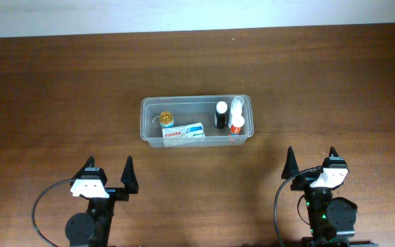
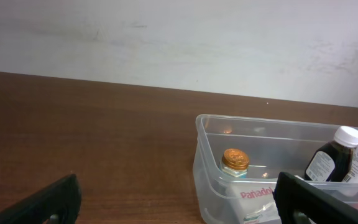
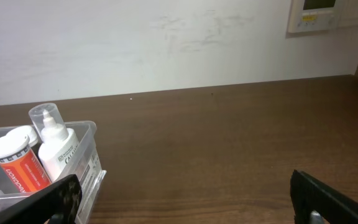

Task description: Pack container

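Note:
The clear plastic container (image 1: 149, 130) stands at the table's middle. Inside lie a small jar with a gold lid (image 1: 166, 119), a white Panadol box (image 1: 184, 133), a dark bottle with a white cap (image 1: 221, 114), a white bottle (image 1: 236, 106) and an orange-labelled bottle (image 1: 236, 125). My left gripper (image 1: 108, 173) is open and empty, near the front edge, left of the container. My right gripper (image 1: 311, 161) is open and empty, right of it. The left wrist view shows the container (image 2: 207, 155), jar (image 2: 235, 160) and box (image 2: 253, 196); the right wrist view shows its corner (image 3: 91, 149) with two bottles.
The brown wooden table (image 1: 60, 96) runs to a white wall (image 1: 184, 14) at the back. A wall-mounted white panel (image 3: 316, 15) shows at the right wrist view's top right.

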